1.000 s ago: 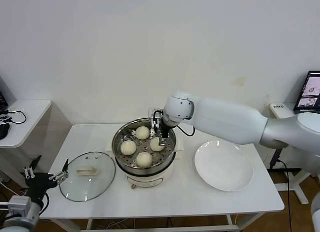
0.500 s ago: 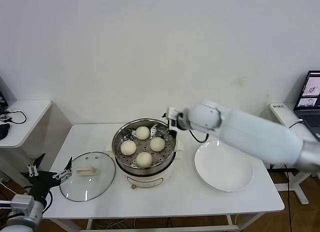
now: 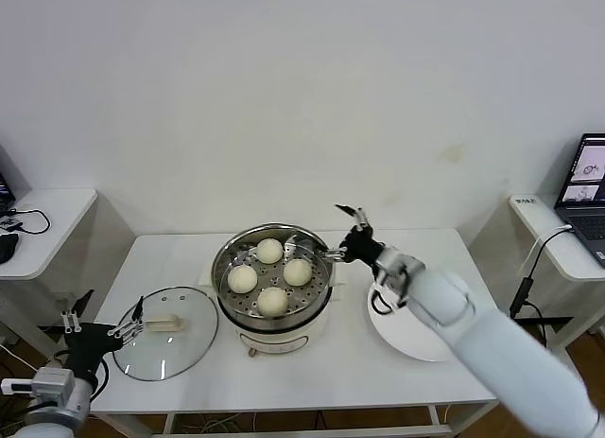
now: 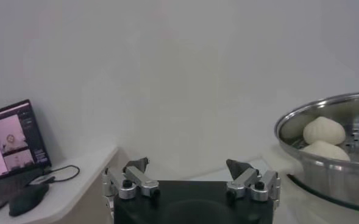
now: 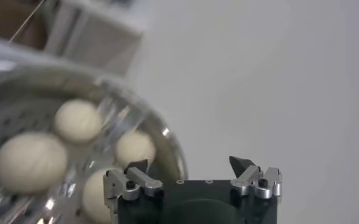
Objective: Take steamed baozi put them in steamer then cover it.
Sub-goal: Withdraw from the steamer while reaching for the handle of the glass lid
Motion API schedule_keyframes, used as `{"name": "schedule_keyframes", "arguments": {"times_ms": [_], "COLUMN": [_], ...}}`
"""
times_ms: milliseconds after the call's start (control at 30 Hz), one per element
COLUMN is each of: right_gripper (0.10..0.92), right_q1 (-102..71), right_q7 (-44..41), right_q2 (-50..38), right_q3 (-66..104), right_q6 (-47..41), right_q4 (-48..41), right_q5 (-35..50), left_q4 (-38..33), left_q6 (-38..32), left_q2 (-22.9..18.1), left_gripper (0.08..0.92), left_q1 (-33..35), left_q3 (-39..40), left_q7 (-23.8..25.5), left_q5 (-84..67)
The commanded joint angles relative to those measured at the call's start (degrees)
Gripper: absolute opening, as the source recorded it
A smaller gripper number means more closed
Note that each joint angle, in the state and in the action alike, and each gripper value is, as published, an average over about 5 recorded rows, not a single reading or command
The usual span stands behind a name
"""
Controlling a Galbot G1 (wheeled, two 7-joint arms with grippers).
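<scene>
Hovering empty with its fingers spread, the right end effector hangs just beside the steamer's rim on the side toward the plate, a position that leaves the pot's mouth unobstructed. All four buns sit inside the steamer on its perforated tray, spaced apart, so loading looks complete. That steamer stands near the middle of the surface, toward the back edge. Off the left edge of the surface, the left end effector waits raised with its fingers also apart, pointed at the lid. This glass lid lies flat near the front-left corner, handle up and within easy reach, apparently the piece to be lifted next. A white plate rests bare toward the right edge, partly hidden by the right arm.
</scene>
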Motion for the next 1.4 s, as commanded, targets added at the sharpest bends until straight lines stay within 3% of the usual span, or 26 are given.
{"name": "schedule_keyframes", "arguments": {"times_ms": [33, 267, 533, 833, 1400], "right_gripper": [0.823, 0.823, 0.823, 0.823, 0.823], "right_q1": [-38.7, -48.6, -53.4, -53.0, -54.7], "right_q7": [-1.1, -3.7, -3.3, -2.9, -2.9], "right_q2": [19.9, 27.7, 30.3, 31.1, 33.2], "right_q3": [42.6, 49.1, 51.6, 53.2, 53.9], "right_q6": [22.4, 20.6, 21.3, 21.5, 21.7], "right_q4": [3.6, 8.5, 9.7, 9.0, 9.9], "right_q5": [-4.9, -2.2, -4.2, -4.0, -5.4], "left_q4": [5.6, 12.9, 18.9, 21.8, 35.2], "left_q6": [-4.7, -12.7, -18.9, -21.7, -22.2], "left_q2": [-0.3, 0.4, 1.2, 1.9, 5.0], "left_gripper": [0.823, 0.823, 0.823, 0.823, 0.823], "left_q1": [-1.1, -2.4, -0.2, 0.9, -13.1], "left_q3": [4.4, 6.1, 3.9, 6.7, 13.7], "left_q7": [-0.9, -1.9, -1.9, -4.9, -5.3], "left_q5": [6.4, 33.6, 68.0, 77.1, 77.9]}}
